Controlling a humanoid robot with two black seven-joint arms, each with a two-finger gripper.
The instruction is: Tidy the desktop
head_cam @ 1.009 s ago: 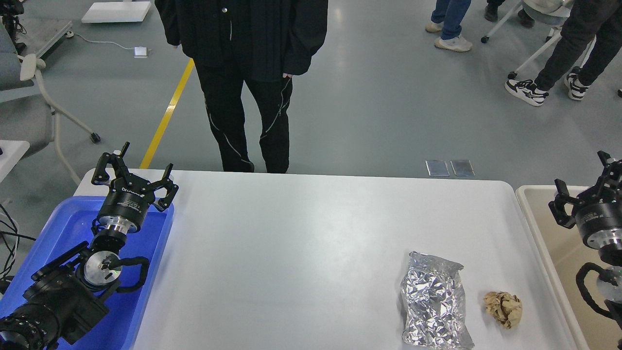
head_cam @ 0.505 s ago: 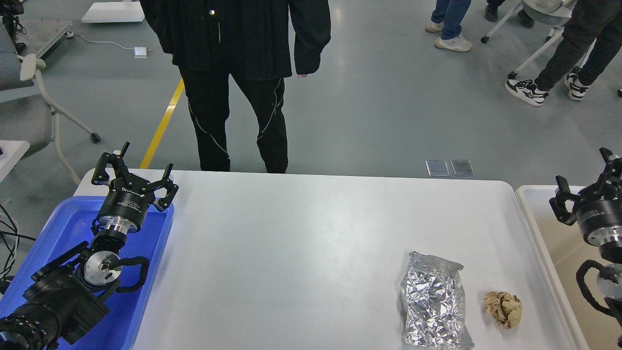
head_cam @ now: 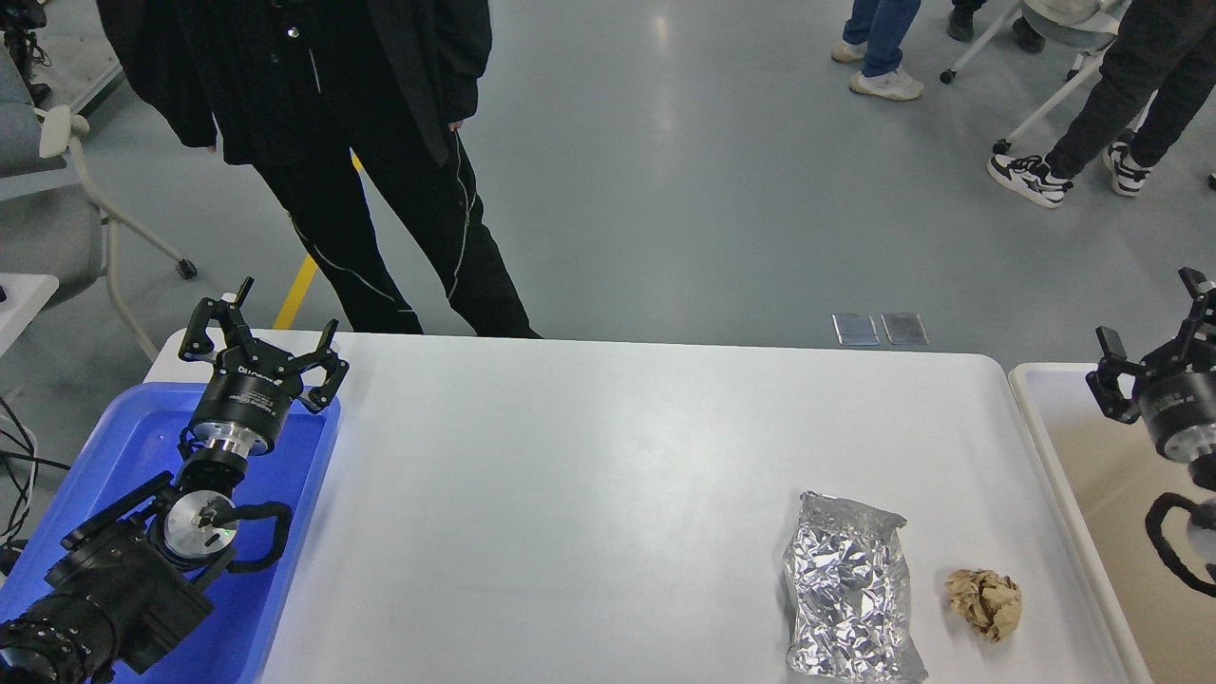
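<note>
The white desktop (head_cam: 589, 475) fills the middle of the head view. A crumpled silver foil bag (head_cam: 848, 589) lies on it at the front right, with a crumpled brown paper ball (head_cam: 985, 602) just to its right. My left gripper (head_cam: 261, 342) is open and empty above the far end of the blue tray (head_cam: 114, 446), at the desktop's far left corner. My right gripper (head_cam: 1154, 328) is open and empty at the right edge of view, above the beige-lined bin (head_cam: 1092, 475), well away from the foil bag and paper ball.
A person in black (head_cam: 361, 142) stands close behind the desktop's far left edge. Other people and chairs are farther back at the right. A grey chair (head_cam: 57, 190) stands at the far left.
My right gripper has moved up and to the right, away from the desktop. The person in black has stepped to the left. My left arm has not moved.
</note>
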